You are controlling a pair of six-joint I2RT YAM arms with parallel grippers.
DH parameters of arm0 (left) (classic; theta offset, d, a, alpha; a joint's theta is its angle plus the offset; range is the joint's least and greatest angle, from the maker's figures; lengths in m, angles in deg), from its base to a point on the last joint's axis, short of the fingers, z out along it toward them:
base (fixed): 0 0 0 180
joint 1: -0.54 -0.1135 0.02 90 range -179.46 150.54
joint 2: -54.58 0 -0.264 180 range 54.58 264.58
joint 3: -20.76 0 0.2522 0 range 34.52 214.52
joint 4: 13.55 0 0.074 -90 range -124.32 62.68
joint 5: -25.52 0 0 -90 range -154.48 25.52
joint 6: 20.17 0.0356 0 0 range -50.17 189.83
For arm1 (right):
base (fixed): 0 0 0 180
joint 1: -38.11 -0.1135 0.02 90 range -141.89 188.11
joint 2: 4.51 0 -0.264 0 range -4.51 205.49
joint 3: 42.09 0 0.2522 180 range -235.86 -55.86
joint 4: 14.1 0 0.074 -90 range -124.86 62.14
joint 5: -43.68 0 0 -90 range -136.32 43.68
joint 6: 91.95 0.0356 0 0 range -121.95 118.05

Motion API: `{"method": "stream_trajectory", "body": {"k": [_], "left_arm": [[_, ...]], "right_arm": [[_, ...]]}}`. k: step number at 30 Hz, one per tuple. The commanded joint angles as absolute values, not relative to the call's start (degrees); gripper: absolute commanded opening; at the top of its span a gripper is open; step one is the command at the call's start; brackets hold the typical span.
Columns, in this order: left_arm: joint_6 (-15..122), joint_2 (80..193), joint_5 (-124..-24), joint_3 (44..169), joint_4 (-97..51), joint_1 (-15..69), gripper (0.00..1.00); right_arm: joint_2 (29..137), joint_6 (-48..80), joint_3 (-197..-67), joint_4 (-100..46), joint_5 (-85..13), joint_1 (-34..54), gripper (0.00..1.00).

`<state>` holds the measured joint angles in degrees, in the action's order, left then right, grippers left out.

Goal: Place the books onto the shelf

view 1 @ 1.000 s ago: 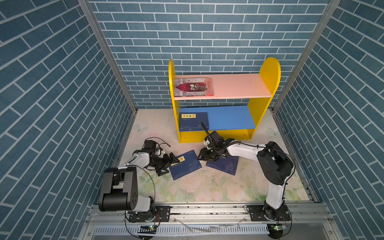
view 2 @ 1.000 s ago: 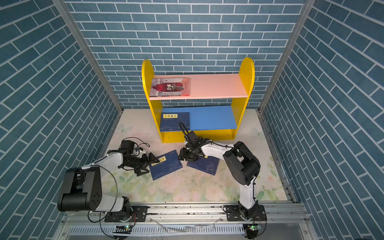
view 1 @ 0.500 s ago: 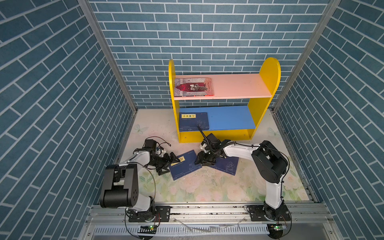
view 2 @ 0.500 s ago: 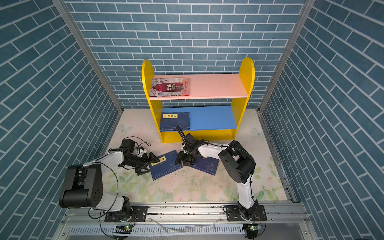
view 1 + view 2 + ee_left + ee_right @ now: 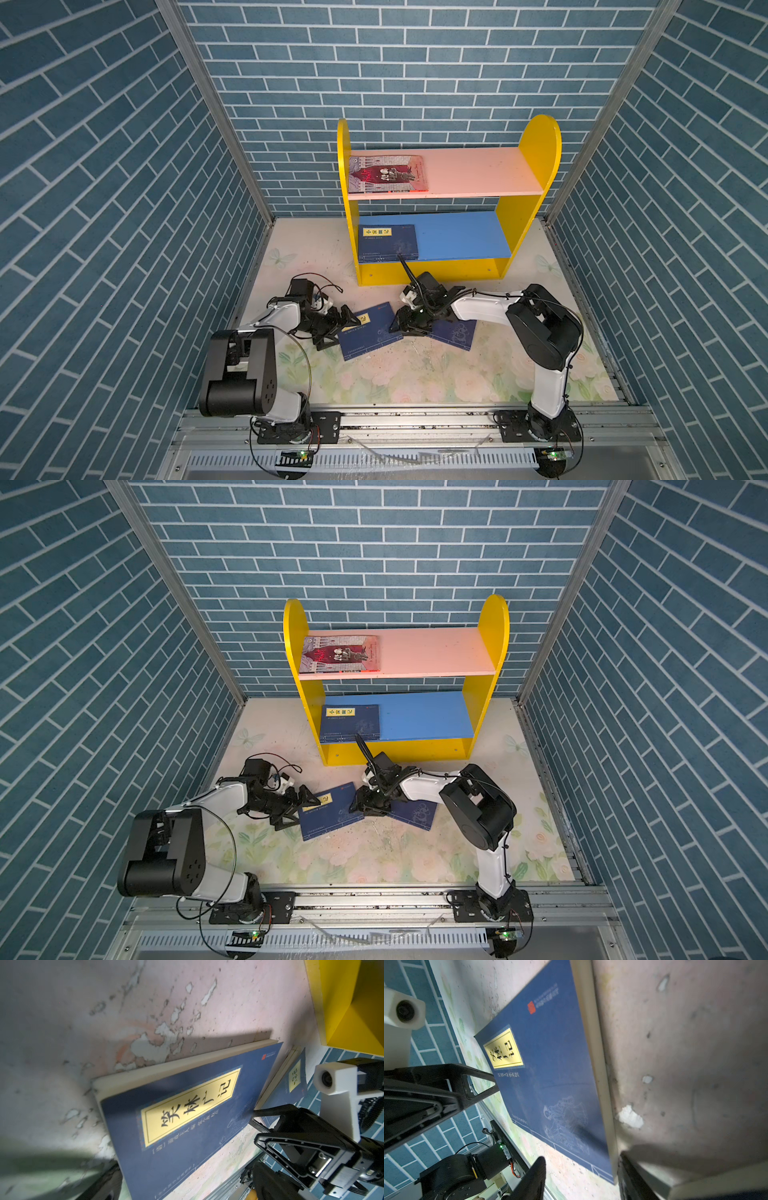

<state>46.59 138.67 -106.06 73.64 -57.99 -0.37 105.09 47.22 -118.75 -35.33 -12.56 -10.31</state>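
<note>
Books: two navy volumes, the near book (image 5: 370, 332) and the second book (image 5: 455, 334), lie flat on the mat (image 5: 415, 374) before the shelf (image 5: 540, 141).
Left gripper (image 5: 338, 330): fingers spread wide, released, at the near book's label end.
Right gripper (image 5: 397, 328): fingers half parted astride its opposite edge, nothing clenched.
Handling: I judge it light, floppy and slick; I'd pinch mid-edge.
</note>
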Motion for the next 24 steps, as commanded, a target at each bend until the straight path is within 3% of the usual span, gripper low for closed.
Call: {"method": "stream_trajectory", "body": {"k": [1, 7, 15, 24], "left_arm": [[48.94, 140.82, -97.53, 70.92, -56.87, -0.08, 1.0], [51.65, 139.5, -94.31, 74.07, -61.65, -0.08, 0.99], [56.83, 125.43, -92.9, 77.05, -65.6, 0.53, 1.0], [71.8, 134.41, -97.45, 86.84, -59.81, 0.71, 1.0]], "right_arm": [[103.15, 51.4, -115.62, -29.72, -11.46, -11.01, 0.55], [100.16, 53.28, -111.52, -28.88, -15.38, -11.04, 0.54], [94.71, 55.06, -109.45, -32.07, -23.79, -11.17, 0.57], [86.7, 64.46, -103.6, -28.21, -27.15, -15.31, 0.58]]}}
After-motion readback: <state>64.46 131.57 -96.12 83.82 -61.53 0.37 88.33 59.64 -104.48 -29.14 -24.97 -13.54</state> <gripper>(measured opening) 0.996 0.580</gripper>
